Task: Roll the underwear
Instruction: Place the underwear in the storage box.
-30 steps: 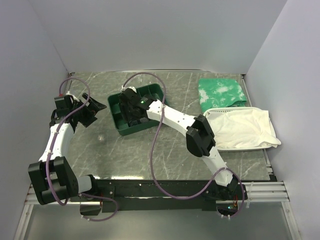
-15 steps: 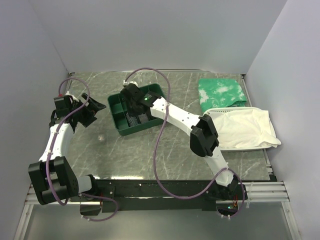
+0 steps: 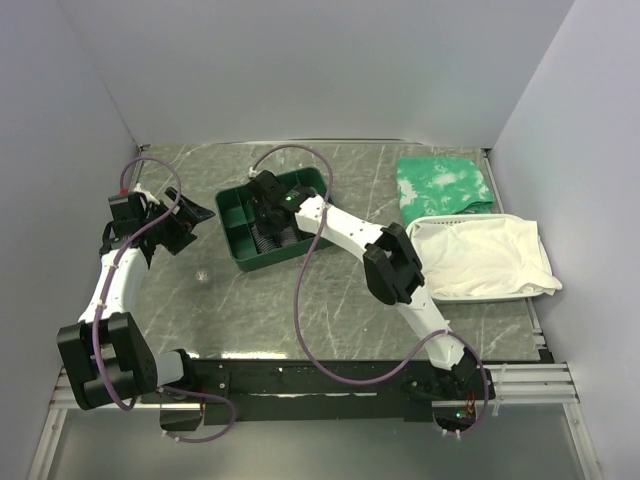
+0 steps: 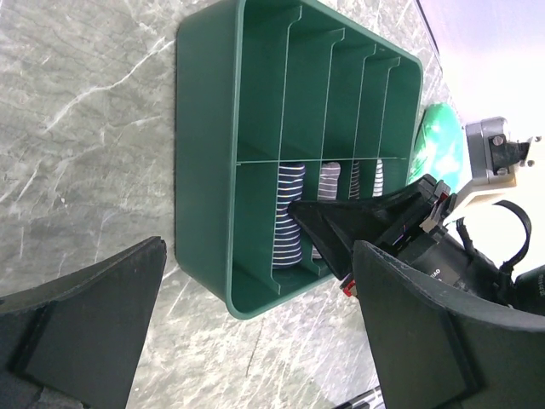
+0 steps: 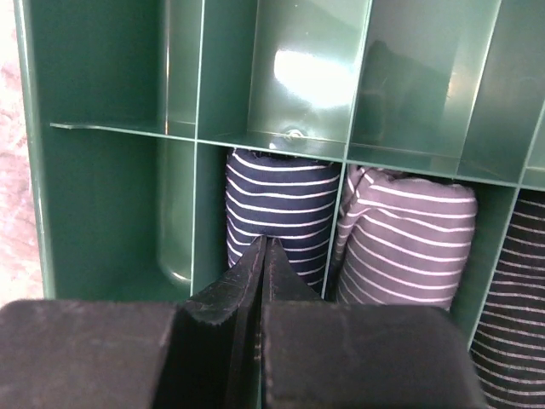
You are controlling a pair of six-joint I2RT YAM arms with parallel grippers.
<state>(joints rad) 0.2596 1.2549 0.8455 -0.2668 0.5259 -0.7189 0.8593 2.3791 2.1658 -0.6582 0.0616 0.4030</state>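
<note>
Underwear (image 5: 281,204) rolled snug between tray dividers (image 5: 195,213), right pincer (image 5: 262,256) closed above, left pincer (image 4: 260,256) spread wide

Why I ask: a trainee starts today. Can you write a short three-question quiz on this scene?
1. True or false: the right gripper is shut, over the green bin.
2. The white cloth lies: A in the green bin; B in the white tray; C in the left gripper.
3. In the right wrist view, what colour is the neighbouring roll, right of the navy underwear roll?
Key: 1 true; 2 B; 3 purple with pale stripes.
</note>
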